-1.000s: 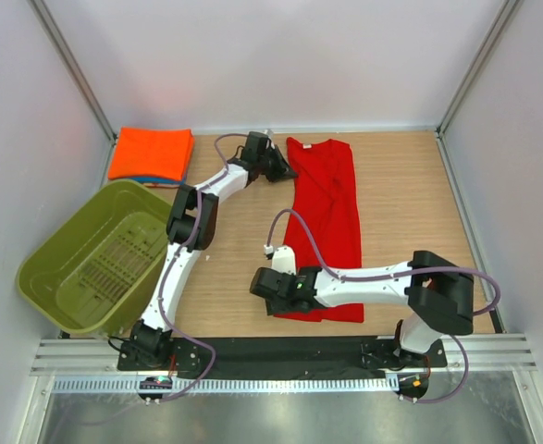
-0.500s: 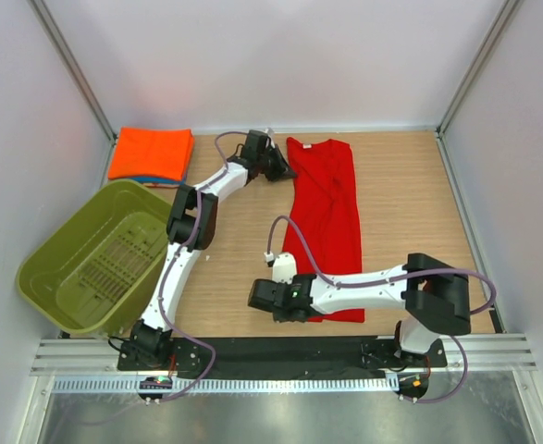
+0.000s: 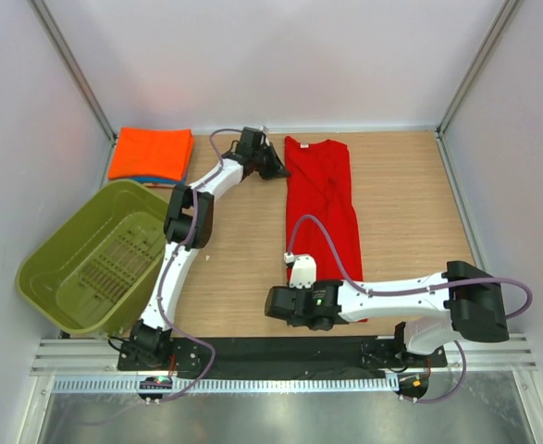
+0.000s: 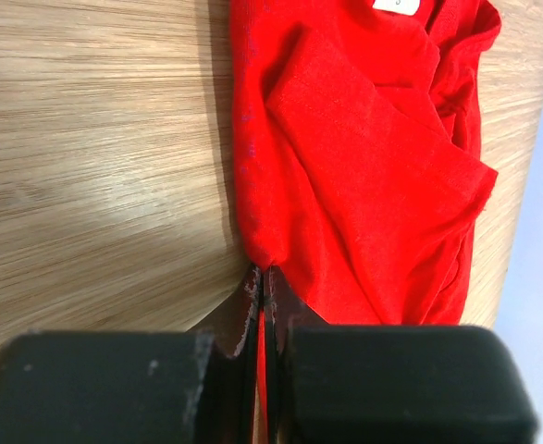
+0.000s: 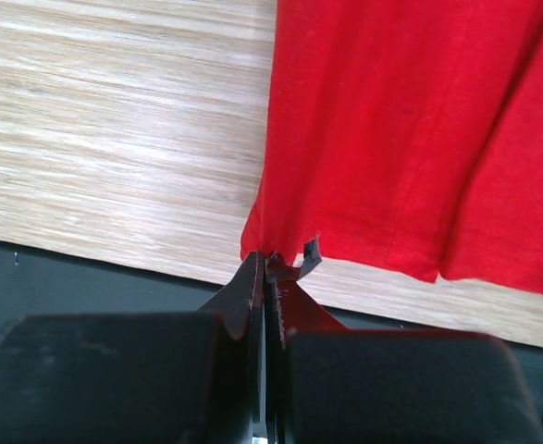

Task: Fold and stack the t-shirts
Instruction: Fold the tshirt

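**Top view:** Red t-shirt (image 3: 322,199) lies on the wood-grain table (image 3: 410,203), folded lengthwise into a long narrow strip, soft cloth w/ creases near the collar end. It runs from the far edge toward the near edge. Orange t-shirt (image 3: 153,153) sits folded flat and square at far left. A blue t-shirt (image 3: 147,179) edge peeks out underneath it. Olive plastic basket (image 3: 49,268), slotted floor, sits tilted at left. L arm stretches far out and bends at the elbow. Left gripper (image 3: 280,169) is at the strip's far-left corner. R arm lies low across the near edge, w/ right gripper (image 3: 288,307) at the near-left corner.

**Left wrist:** Left gripper (image 4: 264,287) has its jaws pressed together, pinching the red cloth's edge. A sleeve is folded flat over the body, w/ the white neck label (image 4: 396,6) at top.

**Right wrist:** Right gripper (image 5: 264,264) jaws are clamped tight on the hem corner, where the cloth puckers. The fabric is smooth w/ a fine weave. A black strip (image 5: 67,277) borders the wood.
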